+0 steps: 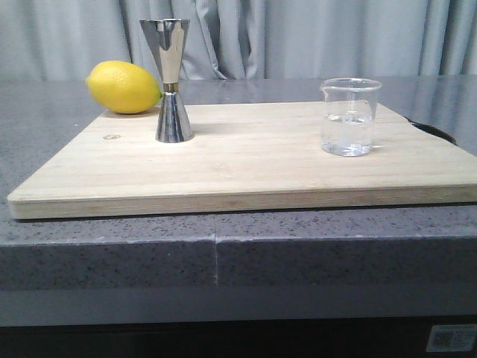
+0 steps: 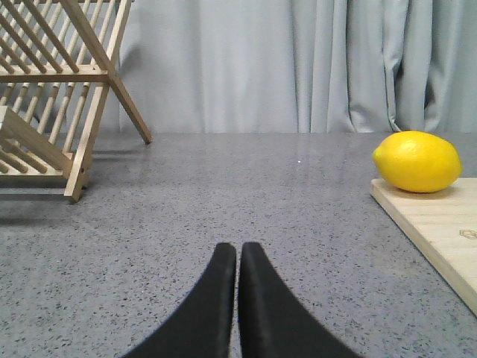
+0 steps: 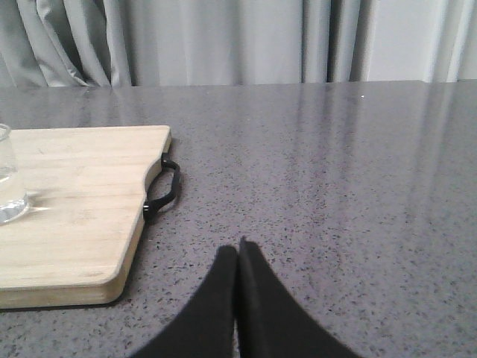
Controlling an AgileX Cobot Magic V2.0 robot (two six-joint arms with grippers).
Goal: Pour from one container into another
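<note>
One glass beaker (image 1: pixel 349 117) holding clear liquid stood upright on the right side of a wooden cutting board (image 1: pixel 246 168), well apart from one steel jigger (image 1: pixel 171 80) on the left. Both grippers, left (image 2: pixel 237 257) and right (image 3: pixel 238 253), rested low over the grey counter (image 3: pixel 335 171), jaws together and empty. One lemon (image 1: pixel 123 87) sat beside the jigger; one wooden rack (image 2: pixel 52 97) stood off the board.

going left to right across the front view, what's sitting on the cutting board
lemon → jigger → beaker, all on the wooden cutting board. The lemon's right end nearly meets the jigger's waist in this picture; the beaker stands well apart on the right.
</note>
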